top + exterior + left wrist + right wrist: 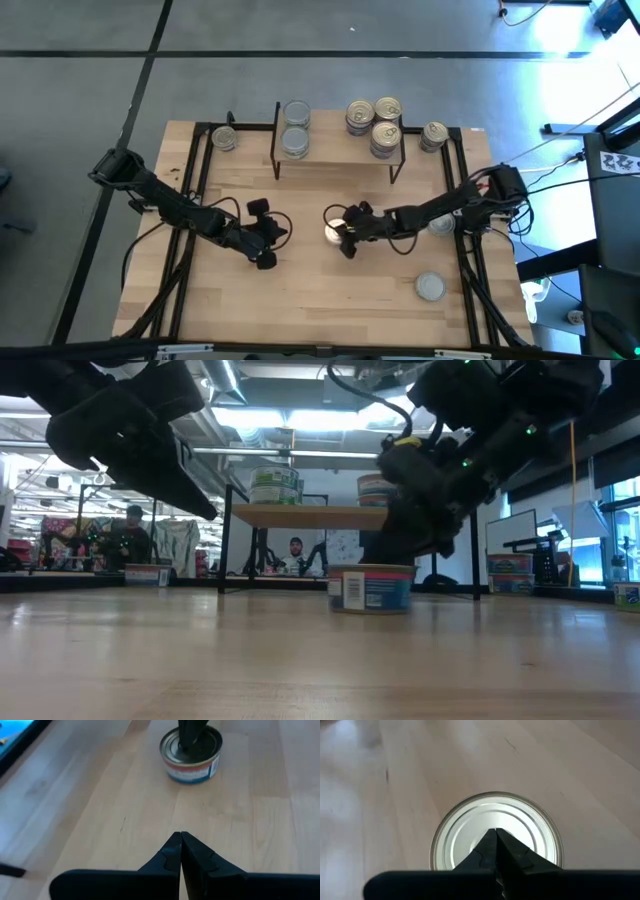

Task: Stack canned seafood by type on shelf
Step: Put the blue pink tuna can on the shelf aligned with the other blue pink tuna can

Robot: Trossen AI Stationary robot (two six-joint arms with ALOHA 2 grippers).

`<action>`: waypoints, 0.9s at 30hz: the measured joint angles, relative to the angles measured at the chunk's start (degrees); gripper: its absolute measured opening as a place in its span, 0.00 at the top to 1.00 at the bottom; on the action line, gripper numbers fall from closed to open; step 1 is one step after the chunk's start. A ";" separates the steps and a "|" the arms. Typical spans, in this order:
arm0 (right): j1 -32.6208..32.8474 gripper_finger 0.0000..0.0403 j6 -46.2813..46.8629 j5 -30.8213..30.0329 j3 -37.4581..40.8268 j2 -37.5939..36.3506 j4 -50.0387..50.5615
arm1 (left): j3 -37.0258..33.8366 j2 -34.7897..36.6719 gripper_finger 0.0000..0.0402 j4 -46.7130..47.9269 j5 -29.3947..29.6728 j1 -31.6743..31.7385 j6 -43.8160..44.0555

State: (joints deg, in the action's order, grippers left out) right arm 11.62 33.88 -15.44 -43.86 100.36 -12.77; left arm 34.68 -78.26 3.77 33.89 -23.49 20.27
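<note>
Right claw (496, 834) closed over silver tin (496, 832) — lid partly hidden, left claw (180, 840) closed, empty.

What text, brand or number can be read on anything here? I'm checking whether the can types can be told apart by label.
None can be read.
Can under the right gripper: blue, white and red label with print, too blurred to read.
Same can in the left wrist view: label print unreadable.
Cans on the shelf: labels too small to read.
Paper at the right edge: dark marks, illegible.
</note>
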 joint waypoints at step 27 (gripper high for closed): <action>12.15 0.98 -6.63 -14.06 16.41 -19.95 -4.24 | 3.72 -15.31 0.53 -35.66 -4.63 11.42 -7.66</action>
State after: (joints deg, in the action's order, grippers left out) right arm 23.77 27.25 -29.51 -27.45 80.41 -17.01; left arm 38.40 -93.56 -31.89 29.26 -12.07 12.61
